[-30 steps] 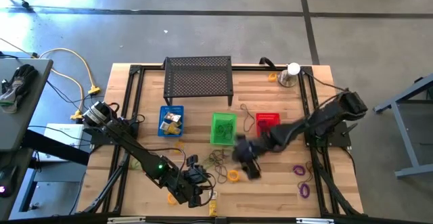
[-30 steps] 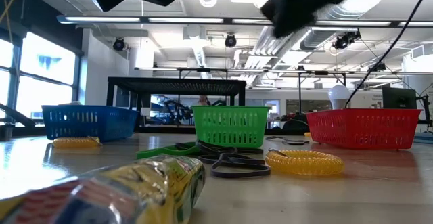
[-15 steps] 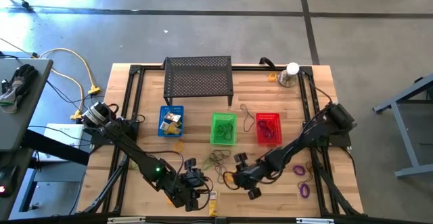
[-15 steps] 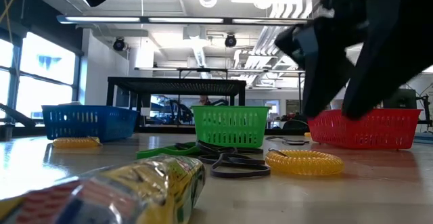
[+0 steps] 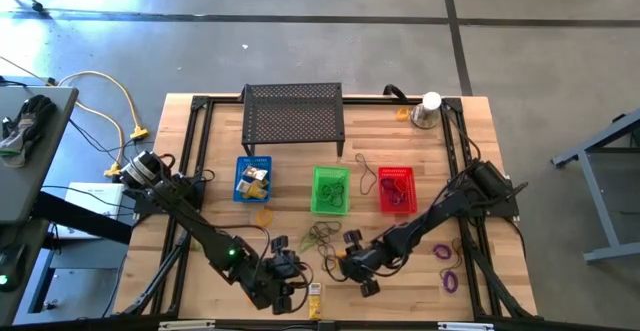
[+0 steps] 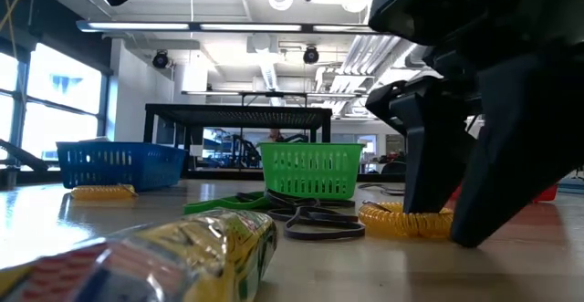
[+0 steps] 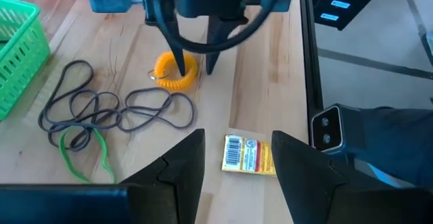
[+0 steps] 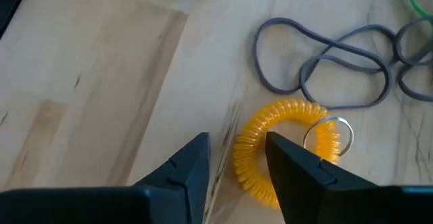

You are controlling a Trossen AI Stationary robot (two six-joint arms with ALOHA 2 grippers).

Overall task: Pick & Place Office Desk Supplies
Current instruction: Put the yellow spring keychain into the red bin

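- Straddling the rim of a yellow coil loop (image 8: pixel 284 149), the right hand (image 8: pixel 237 158) stands low on the wooden surface (image 8: pixel 88 82), fingers part open, one tip outside and one on the ring.
- Grey loops (image 7: pixel 108 109) lie just beside.
- The left hand (image 7: pixel 233 163) hangs open, empty, above a yellow packet (image 7: pixel 247 155).

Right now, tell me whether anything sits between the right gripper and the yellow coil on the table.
Nothing visible does. The right gripper is down at the yellow coil, its open fingers straddling one side of the ring. The grey bands lie beside the coil, clear of the fingers.
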